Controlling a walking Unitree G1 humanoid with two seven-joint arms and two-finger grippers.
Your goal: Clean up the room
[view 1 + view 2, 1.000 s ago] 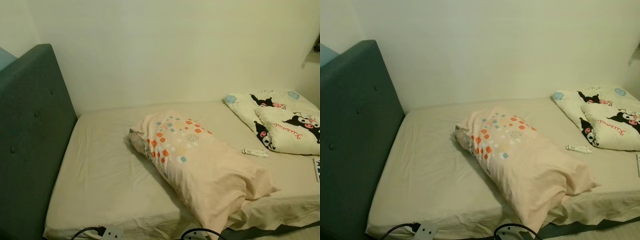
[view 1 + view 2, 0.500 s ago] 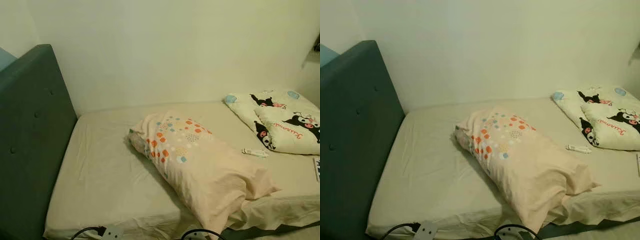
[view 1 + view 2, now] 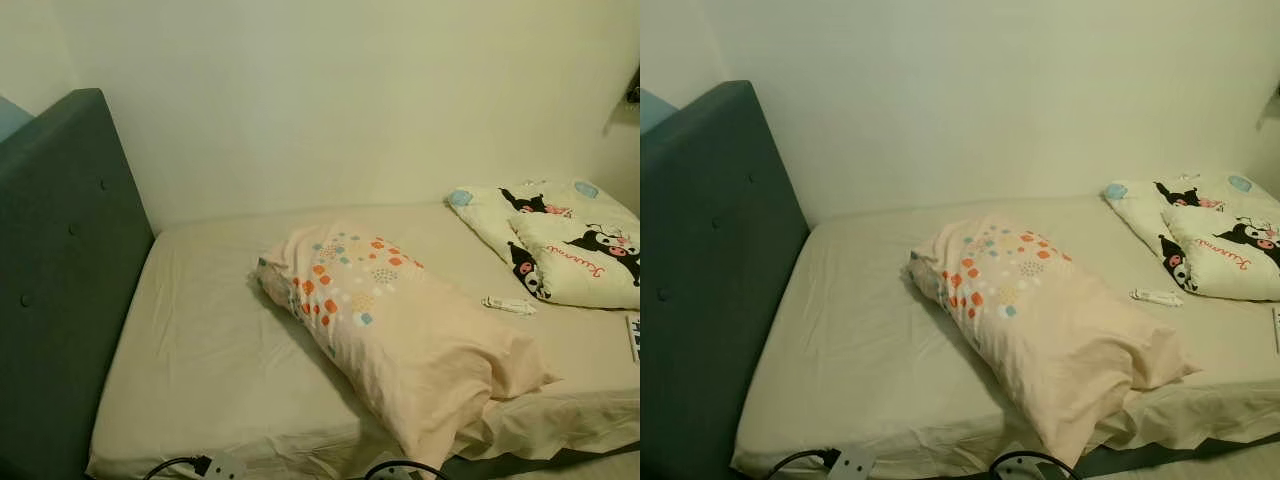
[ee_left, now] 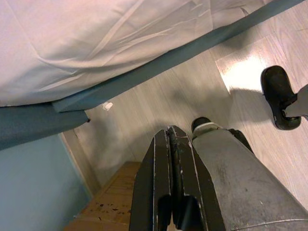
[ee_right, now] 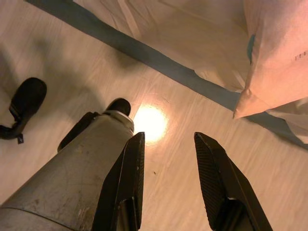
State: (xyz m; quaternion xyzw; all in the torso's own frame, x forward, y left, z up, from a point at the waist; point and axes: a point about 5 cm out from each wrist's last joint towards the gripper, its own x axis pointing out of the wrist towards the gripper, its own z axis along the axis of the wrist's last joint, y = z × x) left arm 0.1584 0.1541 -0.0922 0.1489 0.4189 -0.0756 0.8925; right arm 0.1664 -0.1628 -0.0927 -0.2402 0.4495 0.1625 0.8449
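A peach pillow (image 3: 400,322) with orange and blue dots lies askew across the middle of the bed (image 3: 215,350), its open end drooping over the near edge. A small white tube (image 3: 509,305) rests on the sheet to its right. Two cartoon-print cushions (image 3: 560,245) lie at the far right. My left gripper (image 4: 168,137) hangs shut beside the bed, over the wooden floor. Over that floor too, near the pillow's hanging corner (image 5: 269,72), my right gripper (image 5: 168,144) hangs open and holds nothing.
A dark teal padded headboard (image 3: 55,270) rises on the left and a plain wall runs behind the bed. My own two wrist mounts with black cables (image 3: 215,465) show at the bottom edge of the view. A white object (image 3: 634,340) pokes in at the right edge.
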